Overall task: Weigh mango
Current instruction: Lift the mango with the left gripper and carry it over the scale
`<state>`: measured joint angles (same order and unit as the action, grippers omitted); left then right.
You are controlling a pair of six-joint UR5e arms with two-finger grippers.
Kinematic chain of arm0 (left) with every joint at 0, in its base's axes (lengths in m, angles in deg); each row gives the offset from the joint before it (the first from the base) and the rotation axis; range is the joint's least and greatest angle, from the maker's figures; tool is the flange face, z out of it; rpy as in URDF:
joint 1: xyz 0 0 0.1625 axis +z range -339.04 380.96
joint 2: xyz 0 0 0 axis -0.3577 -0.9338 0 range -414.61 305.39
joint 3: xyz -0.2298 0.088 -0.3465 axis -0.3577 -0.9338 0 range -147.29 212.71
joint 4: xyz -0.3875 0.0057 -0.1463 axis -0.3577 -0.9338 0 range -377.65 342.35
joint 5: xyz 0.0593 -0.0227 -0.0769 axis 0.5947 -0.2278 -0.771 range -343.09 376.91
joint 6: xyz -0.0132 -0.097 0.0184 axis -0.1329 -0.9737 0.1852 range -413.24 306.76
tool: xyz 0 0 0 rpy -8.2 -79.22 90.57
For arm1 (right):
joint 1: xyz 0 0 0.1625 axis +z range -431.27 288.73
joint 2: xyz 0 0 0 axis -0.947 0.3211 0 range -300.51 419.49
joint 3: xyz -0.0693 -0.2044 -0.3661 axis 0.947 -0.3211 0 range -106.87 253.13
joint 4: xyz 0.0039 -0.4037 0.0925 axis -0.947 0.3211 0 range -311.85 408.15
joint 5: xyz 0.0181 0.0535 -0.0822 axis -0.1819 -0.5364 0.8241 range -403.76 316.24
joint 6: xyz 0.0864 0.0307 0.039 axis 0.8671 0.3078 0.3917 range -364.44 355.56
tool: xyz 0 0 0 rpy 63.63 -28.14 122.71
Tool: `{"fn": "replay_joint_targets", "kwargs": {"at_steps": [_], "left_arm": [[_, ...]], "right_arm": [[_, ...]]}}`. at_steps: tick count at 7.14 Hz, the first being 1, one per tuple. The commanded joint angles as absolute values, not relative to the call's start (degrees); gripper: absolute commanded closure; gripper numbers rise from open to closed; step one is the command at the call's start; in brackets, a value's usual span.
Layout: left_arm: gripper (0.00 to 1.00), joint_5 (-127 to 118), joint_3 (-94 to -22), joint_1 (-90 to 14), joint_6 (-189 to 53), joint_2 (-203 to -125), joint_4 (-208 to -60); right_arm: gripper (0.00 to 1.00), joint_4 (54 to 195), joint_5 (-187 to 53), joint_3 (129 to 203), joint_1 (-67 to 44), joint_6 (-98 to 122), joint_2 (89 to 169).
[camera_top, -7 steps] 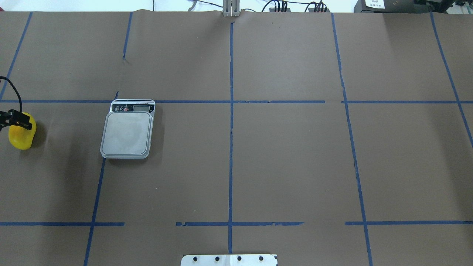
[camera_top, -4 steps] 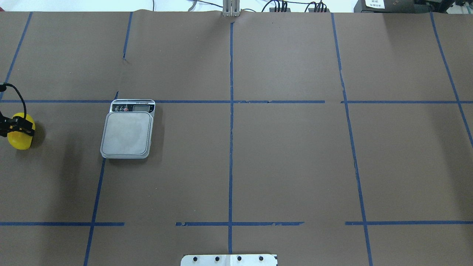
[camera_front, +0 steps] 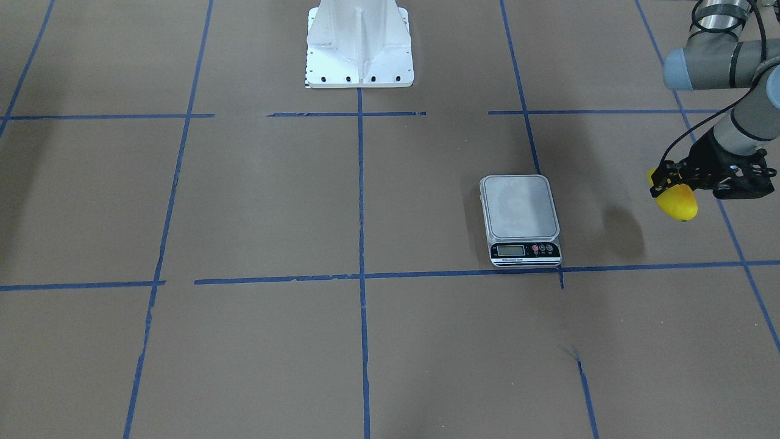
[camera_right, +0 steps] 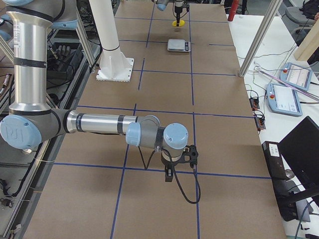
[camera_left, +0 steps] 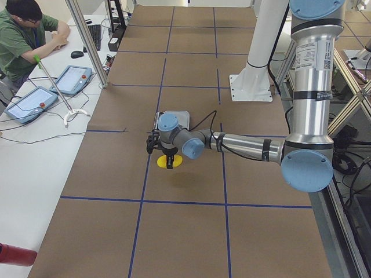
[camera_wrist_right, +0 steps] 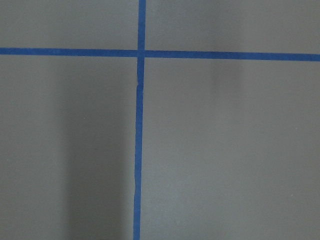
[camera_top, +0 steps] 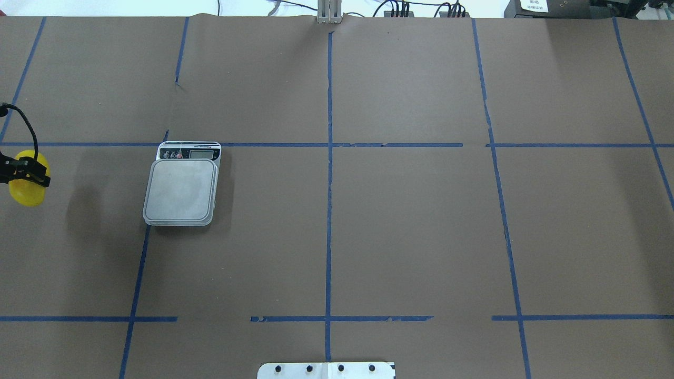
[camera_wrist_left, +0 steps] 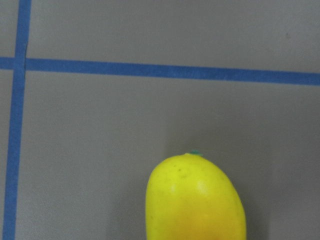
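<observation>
Mango (camera_top: 25, 195), now higher above table (camera_top: 400, 237), in left gripper (camera_top: 26, 175)

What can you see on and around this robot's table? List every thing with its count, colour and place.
mango: one, yellow, held above the table's end on the robot's left.
kitchen scale: one, silver platform, black display panel, on the table beside the mango, platform bare.
table: one, brown paper cover.
blue tape lines: several, crossing the paper in a grid.
robot pedestal: one, white, mid table edge.
teach pendants: two, grey-blue, on the white bench.
operator: one, green shirt, at that bench.
left gripper: one, black, shut on the mango.
right gripper: one, black, over the table's right part; open or shut unclear.
</observation>
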<state>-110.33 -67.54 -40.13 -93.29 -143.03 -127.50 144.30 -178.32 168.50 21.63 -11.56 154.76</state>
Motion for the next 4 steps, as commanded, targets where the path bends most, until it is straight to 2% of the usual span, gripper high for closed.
{"fn": "replay_joint_targets", "kwargs": {"at_steps": [1, 3, 4], "left_arm": [[1.0, -110.3, -75.9, -40.4, -93.7, -148.3, -113.8], [1.0, -110.2, -75.0, -37.4, -104.7, -155.8, -113.8], [1.0, -109.7, -73.7, -31.7, -109.1, -158.5, -114.1]], "right_arm": [[0.0, 144.3, -178.3, 168.5, 21.6, -11.6, 154.8], [0.0, 144.3, -178.3, 168.5, 21.6, -11.6, 154.8], [0.0, 144.3, -178.3, 168.5, 21.6, -11.6, 154.8]]}}
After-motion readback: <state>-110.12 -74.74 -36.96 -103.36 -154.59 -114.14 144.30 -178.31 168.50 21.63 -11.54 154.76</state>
